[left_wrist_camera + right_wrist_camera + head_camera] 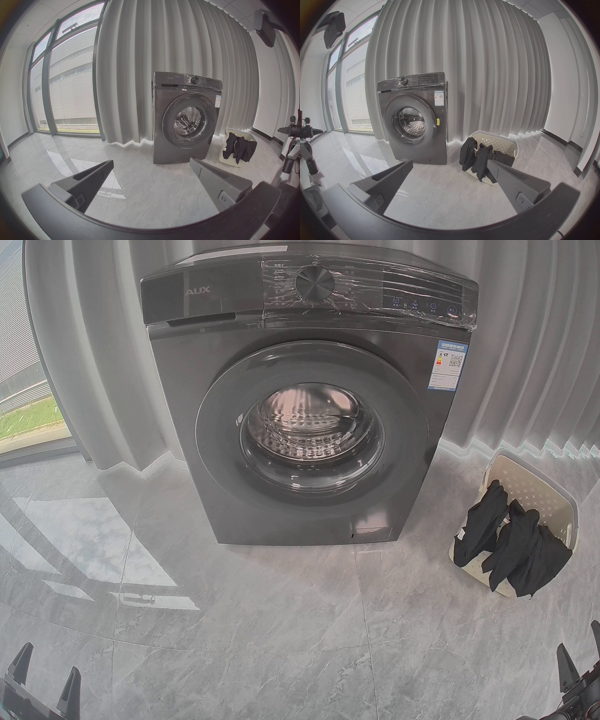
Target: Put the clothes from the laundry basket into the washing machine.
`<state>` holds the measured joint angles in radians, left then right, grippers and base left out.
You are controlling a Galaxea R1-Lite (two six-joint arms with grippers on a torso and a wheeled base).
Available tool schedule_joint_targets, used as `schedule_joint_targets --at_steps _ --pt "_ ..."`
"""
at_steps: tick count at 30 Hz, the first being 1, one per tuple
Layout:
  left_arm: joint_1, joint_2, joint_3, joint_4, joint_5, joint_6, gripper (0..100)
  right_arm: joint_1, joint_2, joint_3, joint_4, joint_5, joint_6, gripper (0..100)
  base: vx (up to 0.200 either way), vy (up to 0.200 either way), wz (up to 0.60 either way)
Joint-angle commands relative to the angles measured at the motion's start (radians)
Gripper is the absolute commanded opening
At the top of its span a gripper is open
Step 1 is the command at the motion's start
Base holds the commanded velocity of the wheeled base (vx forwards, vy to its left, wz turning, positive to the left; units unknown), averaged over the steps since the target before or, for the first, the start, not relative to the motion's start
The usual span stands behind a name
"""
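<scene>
Here, the black clothes (519,546) drape over the near rim of the laundry basket (544,490), which sits on the floor at about 4 o'clock from the washing machine (300,427) at 12 o'clock. The left end effector (49,660) at 7 o'clock and the right end effector (579,635) at 5 o'clock both hover spread wide, holding nothing.

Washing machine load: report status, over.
Open and empty: left claw, right claw. Black clothes draped over laundry basket rim, on floor right of machine. In the way: washing machine door shut.
</scene>
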<state>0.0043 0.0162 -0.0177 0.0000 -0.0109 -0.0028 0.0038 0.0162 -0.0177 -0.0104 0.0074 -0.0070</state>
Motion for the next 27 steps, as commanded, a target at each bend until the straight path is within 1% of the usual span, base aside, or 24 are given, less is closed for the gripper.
schedule_joint_targets --at_steps 1,6,9,14,27 --pt "0.0 -0.016 0.018 0.0 0.0 0.0 100 0.001 -0.004 0.018 0.0 0.0 -0.001 100 0.0 0.0 0.0" --pt "0.0 -0.016 0.018 0.0 0.0 0.0 100 -0.001 -0.002 0.018 0.0 0.0 -0.001 100 0.0 0.0 0.0" --pt "0.0 -0.016 0.018 0.002 0.002 0.006 100 0.001 -0.004 0.018 0.0 0.0 0.001 100 0.0 0.0 0.0" --pt "0.0 -0.016 0.018 0.0 0.002 0.001 100 0.001 -0.004 0.018 0.0 0.0 0.001 100 0.0 0.0 0.0" --pt "0.0 -0.016 0.018 0.0 0.002 0.001 100 0.001 -0.004 0.018 0.0 0.002 -0.001 100 0.0 0.0 0.0"
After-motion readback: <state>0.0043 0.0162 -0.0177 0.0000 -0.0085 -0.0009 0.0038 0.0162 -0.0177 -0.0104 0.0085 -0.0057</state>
